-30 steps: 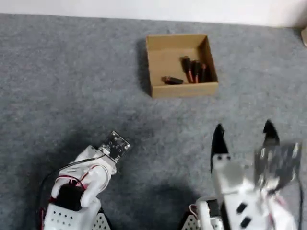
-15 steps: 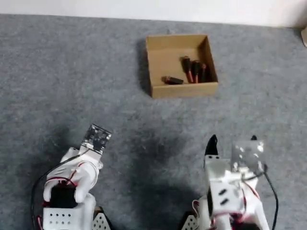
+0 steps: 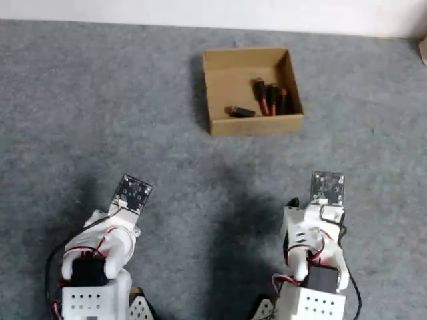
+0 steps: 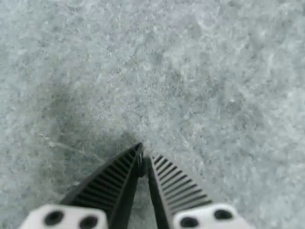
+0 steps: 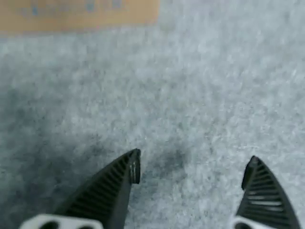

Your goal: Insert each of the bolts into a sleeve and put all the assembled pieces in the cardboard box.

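left claw: clenched, tips touching, above grey worktop
right claw: released, tips wide apart
cardboard box: well apart from both claws
assembled pieces: lying inside cardboard box
print: blue, on box wall, too blurred to read

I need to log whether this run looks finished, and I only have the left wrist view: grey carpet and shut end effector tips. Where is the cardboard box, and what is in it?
Observer: In the high view the cardboard box stands on the grey carpet toward the far side, near the middle.
Operator: And the contents?
Observer: Dark and copper-coloured assembled pieces lie clustered toward the right wall, with one more alone by the front wall.
Operator: Anything held on the other side?
Observer: No. The right end effector is open over bare carpet, with nothing between its tips.
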`<control>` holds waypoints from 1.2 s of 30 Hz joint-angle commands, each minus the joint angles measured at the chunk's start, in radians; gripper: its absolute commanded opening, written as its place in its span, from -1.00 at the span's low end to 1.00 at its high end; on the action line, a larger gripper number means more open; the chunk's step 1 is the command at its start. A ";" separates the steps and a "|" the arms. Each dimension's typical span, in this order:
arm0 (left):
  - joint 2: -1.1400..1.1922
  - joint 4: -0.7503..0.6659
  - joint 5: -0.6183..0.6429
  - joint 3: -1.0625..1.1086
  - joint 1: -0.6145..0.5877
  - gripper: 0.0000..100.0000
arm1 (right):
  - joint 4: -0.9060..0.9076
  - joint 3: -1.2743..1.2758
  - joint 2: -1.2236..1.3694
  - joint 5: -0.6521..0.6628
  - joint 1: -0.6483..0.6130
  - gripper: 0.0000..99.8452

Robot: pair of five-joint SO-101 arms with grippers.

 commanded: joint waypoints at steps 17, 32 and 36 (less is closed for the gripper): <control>0.004 0.020 -0.008 0.024 -0.007 -0.99 | 0.243 0.124 -0.005 -0.005 0.015 -0.38; 0.002 0.020 -0.008 0.024 -0.007 -0.99 | 0.243 0.124 -0.005 -0.005 0.015 -0.38; 0.002 0.020 -0.008 0.024 -0.007 -0.99 | 0.243 0.124 -0.005 -0.005 0.015 -0.38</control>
